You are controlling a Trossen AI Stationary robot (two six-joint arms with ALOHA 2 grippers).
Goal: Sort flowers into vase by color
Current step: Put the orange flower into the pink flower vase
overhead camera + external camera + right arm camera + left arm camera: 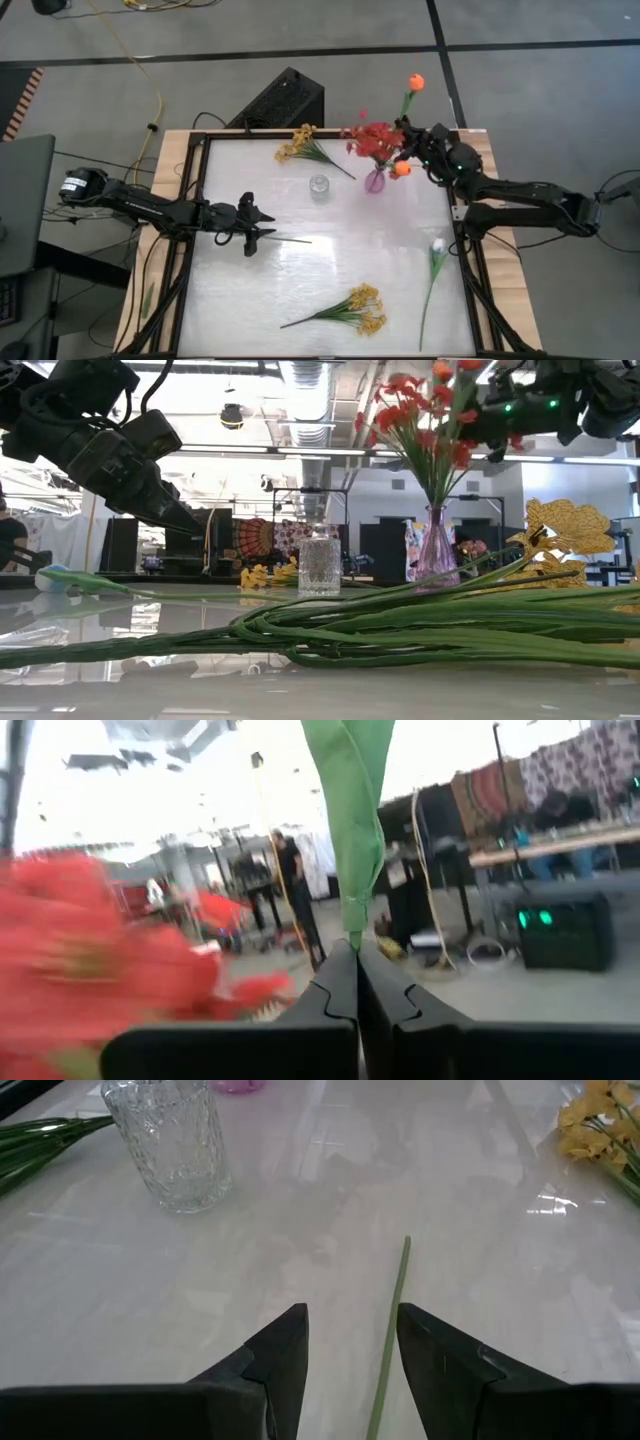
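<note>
The orange tulip [415, 82], pinched by its light, springy stem in our right end effector [413, 128] above the pink vase [375, 181], we judge slippery and best gripped mid-stem, while our left end effector [262, 228] stands half-open above a stem [388, 1335] on the counter [380, 250].

Two vases are standing side by side near the far edge of the table [330, 270], the glass vase [319, 187] at the left and the narrow vase [374, 181] at the right, a spray [374, 140] standing in the narrow one. Another spray [301, 143] is lying behind the glass vase. A third spray [355, 308] and a single tulip [436, 262] are lying near the front edge, the tulip at the right
</note>
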